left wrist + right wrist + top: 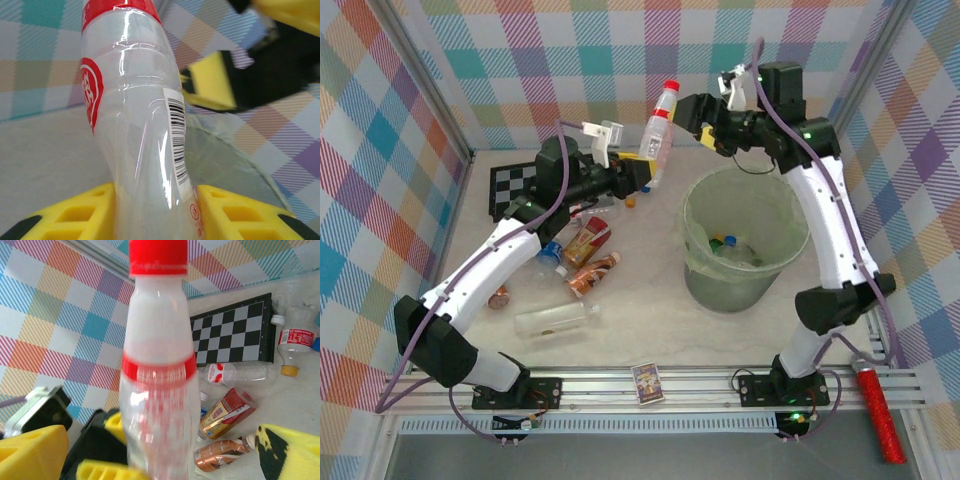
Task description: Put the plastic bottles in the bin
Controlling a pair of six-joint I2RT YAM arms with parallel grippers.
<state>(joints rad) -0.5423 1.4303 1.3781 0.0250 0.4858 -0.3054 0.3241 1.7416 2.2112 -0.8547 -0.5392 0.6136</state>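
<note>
- The left gripper (pixel 645 172) is clamping the lower body of a clear plastic bottle with a red cap and a red-and-white label (pixel 661 128). In the left wrist view its yellow fingers (pixel 75 216) are pressing on both sides of that bottle (pixel 145 125), and the jaws are standing narrow.
- The clamped bottle is hanging in the air, cap uppermost and leaning slightly. In the top view it is appearing just off the far-left side of the bin rim.
- The right gripper (pixel 703 118) is sitting just beside the upper part of the same bottle, jaws spread wide.
- In the right wrist view its yellow fingers (pixel 30 452) are flanking the bottle (pixel 157 365) with a gap on each side, gripping nothing.
- The round translucent pale green bin with a thin liner over its rim (pixel 790 235) is standing upright on the pale table (pixel 650 335), right of centre.
- Bottles with coloured caps (pixel 730 247) are lying at the bottom of the bin.
- More bottles are lying on the table left of the bin, under the left arm:
  - a clear bottle on its side (pixel 557 319), nearest the arm bases;
  - an orange-brown bottle (pixel 592 276) beyond it.
- A black-and-white chessboard (pixel 515 185) is lying flat in the far left corner.
- A small picture card box (pixel 648 382) is resting on the near rail.
- A red glittery stick (pixel 882 415) is lying at the near right edge.
</note>
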